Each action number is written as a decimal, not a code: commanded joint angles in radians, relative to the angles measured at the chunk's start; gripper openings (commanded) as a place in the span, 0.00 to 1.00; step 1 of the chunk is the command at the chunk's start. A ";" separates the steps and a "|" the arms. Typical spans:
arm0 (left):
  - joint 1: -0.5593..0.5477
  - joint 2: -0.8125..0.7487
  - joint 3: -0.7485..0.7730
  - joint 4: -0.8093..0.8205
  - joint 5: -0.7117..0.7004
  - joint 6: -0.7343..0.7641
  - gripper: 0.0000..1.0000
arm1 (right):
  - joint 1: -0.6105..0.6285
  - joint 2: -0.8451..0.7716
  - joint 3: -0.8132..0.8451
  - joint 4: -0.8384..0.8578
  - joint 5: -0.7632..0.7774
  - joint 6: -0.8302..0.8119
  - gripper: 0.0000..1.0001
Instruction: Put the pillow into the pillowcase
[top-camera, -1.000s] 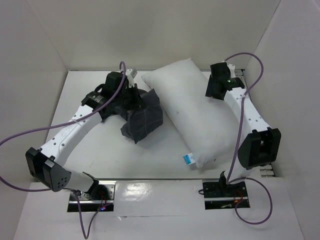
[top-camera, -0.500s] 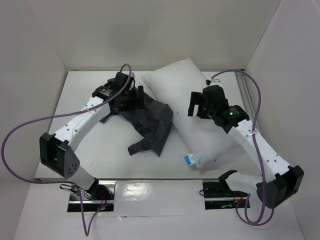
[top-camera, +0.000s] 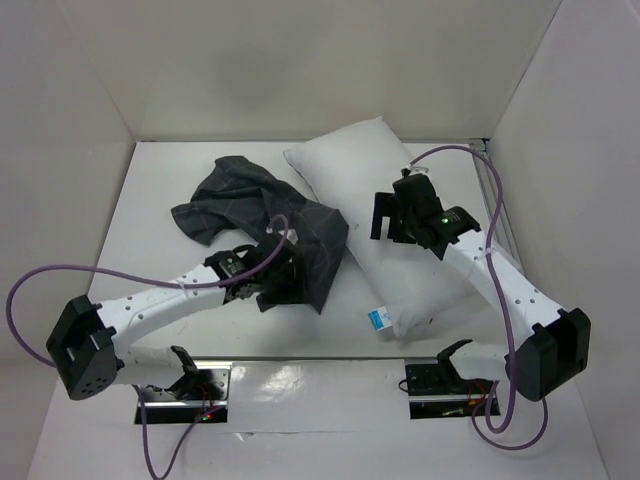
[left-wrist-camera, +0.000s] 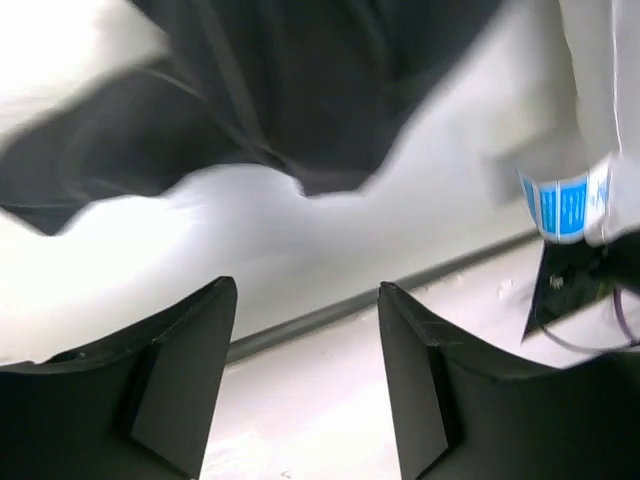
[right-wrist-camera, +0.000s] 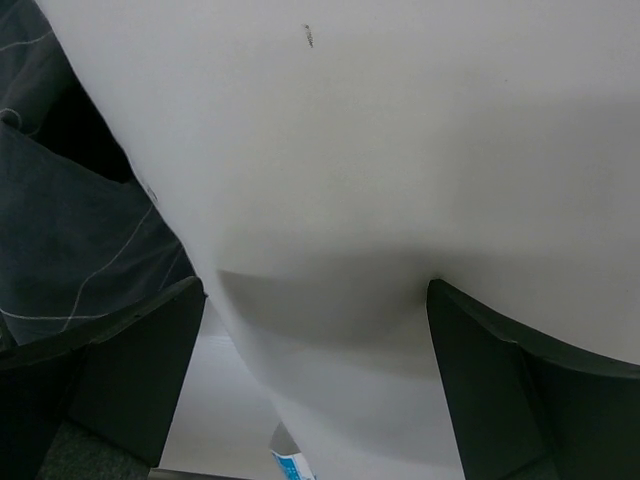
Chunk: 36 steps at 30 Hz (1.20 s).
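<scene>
The large plain white stuffed pillow (top-camera: 345, 180) lies slantwise on the white worktop (top-camera: 330, 335), one end near the back wall and the other toward the near edge, where its small blue-and-white tag (top-camera: 378, 318) sticks out. It is wholly outside the dark grey fabric pillowcase (top-camera: 240, 195) with thin light check lines, which lies limp and rumpled just to its left. The right edge of the cloth touches the pillow's long side, and the rest spreads toward the back left of the worktop. The left claw (top-camera: 285, 280) is low over the near edge of the pillowcase. In the left wrist view the left claw (left-wrist-camera: 305, 290) has its fingers apart with nothing between them, bare worktop (left-wrist-camera: 300, 230) lies below it, the dark cloth (left-wrist-camera: 300, 80) is beyond, and the tag (left-wrist-camera: 565, 205) shows blurred at the right. The right claw (top-camera: 388, 222) is over the middle of the pillow. In the right wrist view the right claw (right-wrist-camera: 315, 290) is spread wide and grips nothing. The white pillow (right-wrist-camera: 350, 150) fills the space under and between its fingers, though whether they touch it I cannot tell. A strip of the checked pillowcase (right-wrist-camera: 70, 240) shows at the left, and the tip of the tag (right-wrist-camera: 290, 465) at the bottom edge.
</scene>
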 joint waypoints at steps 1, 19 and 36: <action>-0.071 0.006 -0.046 0.186 0.026 -0.049 0.71 | -0.005 -0.001 0.029 0.038 0.016 -0.007 0.99; -0.131 0.252 -0.091 0.476 -0.101 -0.089 0.71 | -0.015 -0.095 0.038 -0.045 0.034 -0.007 0.99; -0.103 0.165 0.464 -0.064 -0.043 0.030 0.00 | -0.024 -0.130 0.029 -0.048 -0.018 0.002 0.99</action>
